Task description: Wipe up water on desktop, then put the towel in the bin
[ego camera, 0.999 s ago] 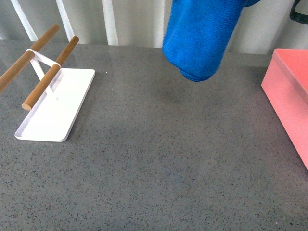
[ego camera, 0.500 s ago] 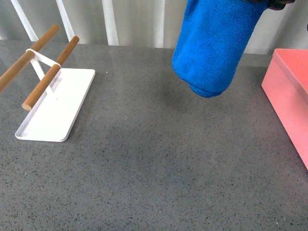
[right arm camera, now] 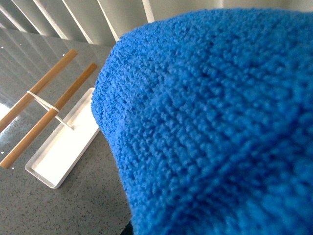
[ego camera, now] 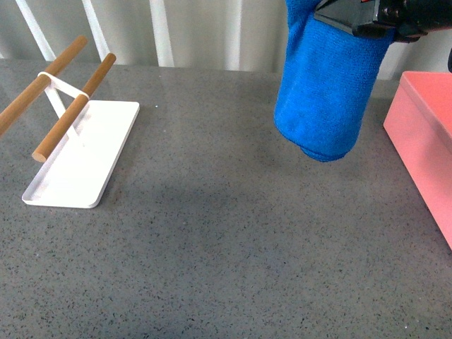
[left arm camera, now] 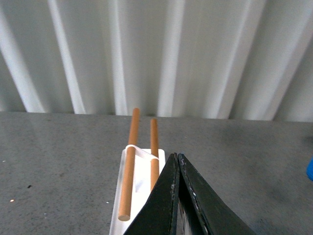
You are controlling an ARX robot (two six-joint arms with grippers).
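Towel (ego camera: 321, 99) suspended as a bunched column from right gripper (ego camera: 349, 20), jaws clamped on its upper end; lower end hanging clear above desktop (ego camera: 212, 254), near but not yet over bin (ego camera: 424, 127). Left gripper (left arm camera: 177, 193) pressed together on nothing, short of white tray (left arm camera: 142, 183) with wooden rods (left arm camera: 128, 176). No water distinguishable on the speckled surface; wiping judged complete, though not confirmable. Risk of drop onto desktop, or drape across the near wall, if released short of the rim. Risk of drag against the wall, and pull-out from the grip, if carried too low. Risk of loops snagging on a finger if opened only partly. Carry fully over the opening before parting the jaws.
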